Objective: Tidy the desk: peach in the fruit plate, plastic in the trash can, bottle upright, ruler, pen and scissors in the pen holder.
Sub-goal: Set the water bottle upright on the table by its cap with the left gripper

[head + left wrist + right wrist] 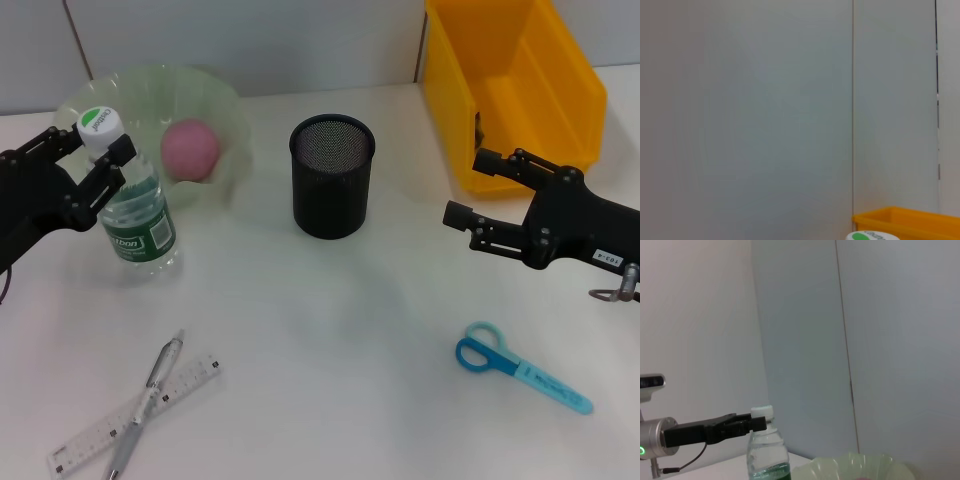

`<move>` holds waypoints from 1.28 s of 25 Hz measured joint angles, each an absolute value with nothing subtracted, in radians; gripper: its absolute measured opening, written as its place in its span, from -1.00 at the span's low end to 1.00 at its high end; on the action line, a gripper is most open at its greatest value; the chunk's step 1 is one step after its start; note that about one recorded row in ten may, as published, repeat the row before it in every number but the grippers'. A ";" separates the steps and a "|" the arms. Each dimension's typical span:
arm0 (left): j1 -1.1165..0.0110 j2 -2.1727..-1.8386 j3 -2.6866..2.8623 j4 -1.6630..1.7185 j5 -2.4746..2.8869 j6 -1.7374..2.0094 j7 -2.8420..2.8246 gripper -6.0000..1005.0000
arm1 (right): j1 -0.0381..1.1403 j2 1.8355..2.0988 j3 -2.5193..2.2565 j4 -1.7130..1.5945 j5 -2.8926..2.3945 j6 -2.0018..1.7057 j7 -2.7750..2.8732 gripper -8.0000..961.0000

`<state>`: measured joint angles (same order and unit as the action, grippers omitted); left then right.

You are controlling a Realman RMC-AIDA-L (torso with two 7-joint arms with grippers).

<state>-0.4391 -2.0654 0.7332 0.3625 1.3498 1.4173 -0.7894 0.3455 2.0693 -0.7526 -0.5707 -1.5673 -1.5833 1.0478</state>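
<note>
**Visitor:** How far along is the desk?

**Onlooker:** Partway. The pink peach sits in the pale green fruit plate, just beyond the left gripper. The water bottle stands upright, clear with a green label and a white cap. The left gripper's fingers bracket its neck just under the cap; I judge them clamped.

**Visitor:** And what's left?

**Onlooker:** The stationery, by the look of it. The black mesh pen holder looks empty, about midway between the two grippers. A silver pen lies crossed over a clear ruler, well below the left gripper, towards the desk's near edge. The blue-handled scissors lie closed, near and below the right gripper.

**Visitor:** The right arm?

**Onlooker:** It hovers with fingers spread, holding nothing, the yellow trash can just behind it. No plastic scrap shows on the desk, so I'd guess that is binned.
</note>
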 joint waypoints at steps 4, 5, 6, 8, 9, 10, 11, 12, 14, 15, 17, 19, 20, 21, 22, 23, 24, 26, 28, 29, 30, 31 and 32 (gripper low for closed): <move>-0.437 -2.065 0.733 0.363 1.350 1.408 -0.783 -0.12 | 0.345 2.069 -0.753 -0.571 -1.567 -1.584 1.048 0.73; -0.436 -2.065 0.733 0.363 1.350 1.405 -0.777 -0.12 | 0.345 2.069 -0.753 -0.571 -1.567 -1.584 1.048 0.73; -0.434 -2.066 0.733 0.362 1.350 1.403 -0.766 -0.12 | 0.345 2.070 -0.753 -0.571 -1.567 -1.584 1.048 0.73; -0.433 -2.067 0.733 0.362 1.350 1.402 -0.764 -0.11 | 0.344 2.070 -0.753 -0.571 -1.566 -1.584 1.048 0.73; -0.433 -2.067 0.733 0.362 1.350 1.401 -0.762 -0.11 | 0.344 2.070 -0.753 -0.571 -1.566 -1.584 1.048 0.73; -0.433 -2.067 0.733 0.362 1.350 1.400 -0.761 -0.10 | 0.344 2.071 -0.753 -0.571 -1.566 -1.584 1.048 0.73; -0.433 -2.067 0.733 0.361 1.350 1.398 -0.757 -0.10 | 0.344 2.071 -0.753 -0.571 -1.566 -1.585 1.048 0.73; -0.433 -2.068 0.733 0.360 1.350 1.396 -0.754 -0.09 | 0.344 2.071 -0.753 -0.571 -1.566 -1.585 1.048 0.73; -0.433 -2.068 0.733 0.359 1.350 1.395 -0.751 -0.08 | 0.344 2.071 -0.753 -0.571 -1.566 -1.585 1.048 0.73; -0.433 -2.068 0.733 0.356 1.350 1.394 -0.748 -0.08 | 0.344 2.071 -0.753 -0.571 -1.566 -1.585 1.048 0.73; -0.433 -2.068 0.733 0.353 1.350 1.394 -0.744 -0.07 | 0.344 2.071 -0.753 -0.571 -1.566 -1.585 1.048 0.73; -0.433 -2.069 0.733 0.352 1.350 1.393 -0.738 -0.06 | 0.344 2.072 -0.753 -0.571 -1.566 -1.585 1.048 0.73; -0.433 -2.069 0.733 0.351 1.350 1.393 -0.736 -0.05 | 0.344 2.072 -0.753 -0.571 -1.566 -1.585 1.048 0.73; -0.434 -2.069 0.733 0.349 1.350 1.392 -0.736 -0.05 | 0.344 2.073 -0.753 -0.571 -1.566 -1.585 1.048 0.73; -0.434 -2.069 0.733 0.347 1.350 1.392 -0.736 -0.04 | 0.344 2.073 -0.753 -0.571 -1.566 -1.585 1.048 0.73; -0.436 -2.069 0.733 0.343 1.350 1.392 -0.733 -0.04 | 0.344 2.072 -0.753 -0.571 -1.566 -1.585 1.048 0.73; -0.436 -2.069 0.733 0.343 1.350 1.392 -0.733 -0.04 | 0.344 2.072 -0.753 -0.571 -1.566 -1.585 1.048 0.73; -0.442 -2.069 0.733 0.327 1.350 1.391 -0.712 -0.03 | 0.344 2.073 -0.753 -0.571 -1.566 -1.585 1.048 0.73; -0.443 -2.069 0.733 0.323 1.350 1.389 -0.702 -0.02 | 0.344 2.074 -0.753 -0.571 -1.566 -1.585 1.048 0.73; -0.443 -2.070 0.733 0.322 1.350 1.388 -0.701 -0.01 | 0.343 2.074 -0.753 -0.571 -1.566 -1.585 1.048 0.73; -0.443 -2.070 0.733 0.322 1.350 1.388 -0.701 -0.01 | 0.343 2.074 -0.753 -0.571 -1.566 -1.585 1.048 0.73; -0.443 -2.070 0.733 0.321 1.350 1.388 -0.700 0.00 | 0.344 2.074 -0.753 -0.571 -1.567 -1.585 1.048 0.73; -0.443 -2.070 0.733 0.321 1.350 1.388 -0.700 0.00 | 0.344 2.074 -0.753 -0.571 -1.567 -1.585 1.048 0.73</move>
